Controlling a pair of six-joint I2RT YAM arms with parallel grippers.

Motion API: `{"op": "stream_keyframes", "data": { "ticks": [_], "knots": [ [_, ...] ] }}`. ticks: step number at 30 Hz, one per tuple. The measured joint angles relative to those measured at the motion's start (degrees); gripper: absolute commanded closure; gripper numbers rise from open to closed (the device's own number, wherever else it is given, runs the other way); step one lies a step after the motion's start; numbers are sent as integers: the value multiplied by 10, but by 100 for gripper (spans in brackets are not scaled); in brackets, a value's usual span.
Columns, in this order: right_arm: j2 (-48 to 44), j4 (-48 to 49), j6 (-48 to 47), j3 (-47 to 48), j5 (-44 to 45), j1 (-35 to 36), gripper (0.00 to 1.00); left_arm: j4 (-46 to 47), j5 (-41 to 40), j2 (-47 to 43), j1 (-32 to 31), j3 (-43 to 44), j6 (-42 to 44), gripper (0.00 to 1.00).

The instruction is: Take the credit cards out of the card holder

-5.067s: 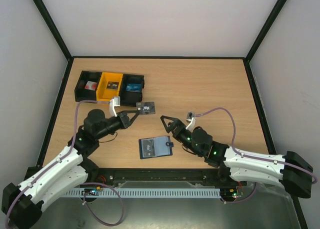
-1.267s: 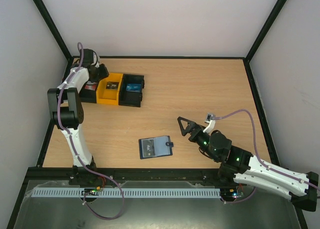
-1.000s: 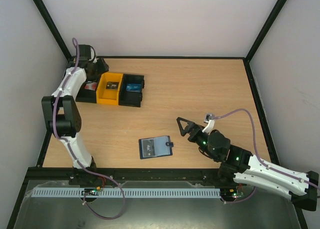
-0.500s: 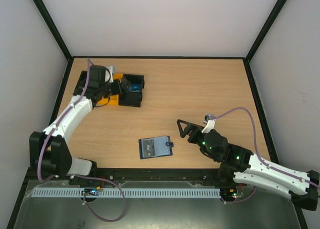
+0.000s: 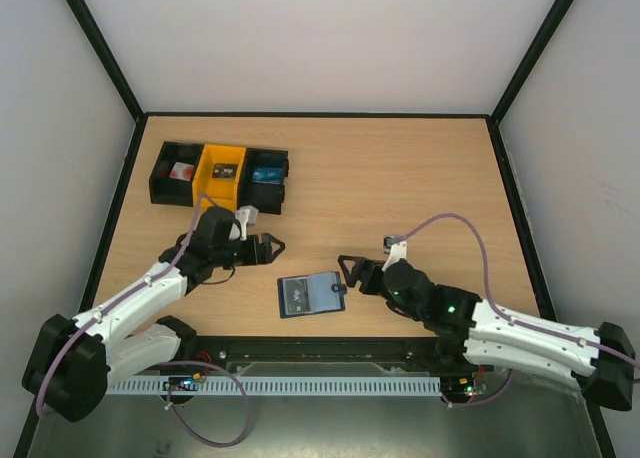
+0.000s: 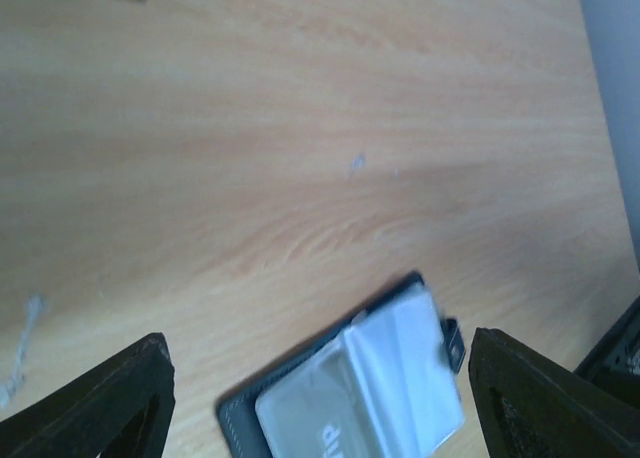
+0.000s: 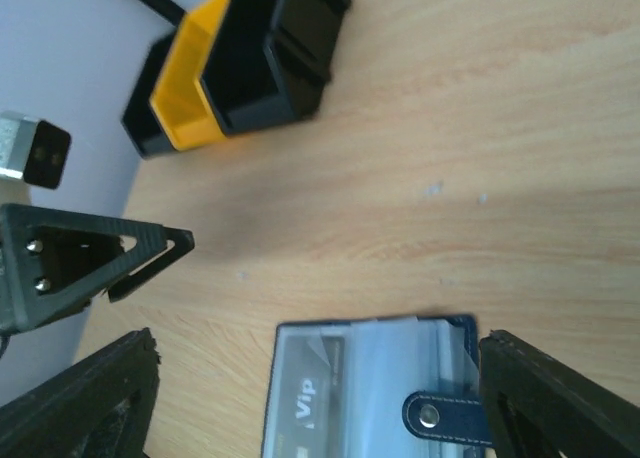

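Top view only: flat dark navy wallet-like card holder [image 5: 310, 294] lies on the light wooden table [image 5: 400, 178], near the front edge, between the two arms. Left gripper [image 5: 272, 246] is up and left of it, apart from it. Right gripper [image 5: 347, 270] is just beside its right short edge. Row of three open plastic bins [image 5: 220, 175], black, yellow, black, sits at the table's far left, well apart from the holder. Bluish card [image 5: 265, 175] lies in the right-hand black bin. Contents of the other two bins too small to name. Purple-grey cable [image 5: 440, 220] arcs over the right arm.

Left wrist view, blurred: jaws wide apart, only table and holder beneath them. Holder low in frame, tilted, top face pale and glossy.

Right wrist view, sharper: jaws spread wide, gripping nothing, holder lying between them at the frame's bottom. Small dark blue closing tab [image 7: 440, 416] with a metal snap wraps the holder's right short edge. Pale grey card [image 7: 350, 373] lettered "Vip" fills the left half of the holder's face under a shiny film. Left gripper's black fingers show at the left edge, bins beyond.
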Motion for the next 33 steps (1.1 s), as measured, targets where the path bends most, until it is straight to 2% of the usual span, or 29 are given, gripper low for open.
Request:
{"op": "stream_keyframes", "data": {
  "ticks": [2, 6, 8, 10, 19, 28, 33],
  "knots": [
    [43, 15, 1, -2, -18, 0, 31, 16, 8, -11, -8, -34, -24, 24],
    [122, 53, 2, -2, -57, 0, 57, 53, 34, -37, -14, -101, -81, 32],
    [164, 69, -2, -1, -79, 0, 69, 68, 49, -48, -14, -129, -109, 33],
    [204, 85, -4, 3, -100, 0, 74, 75, 63, -56, -16, -145, -128, 34],
    [343, 165, -1, 35, -184, 1, 81, 132, 101, -96, -20, -176, -180, 40],
    [452, 184, 3, 94, -220, 5, 83, 178, 114, -90, -38, -212, -214, 43],
    [477, 175, 3, 107, -225, 6, 83, 209, 113, -74, -45, -217, -225, 46]
  ]
}}
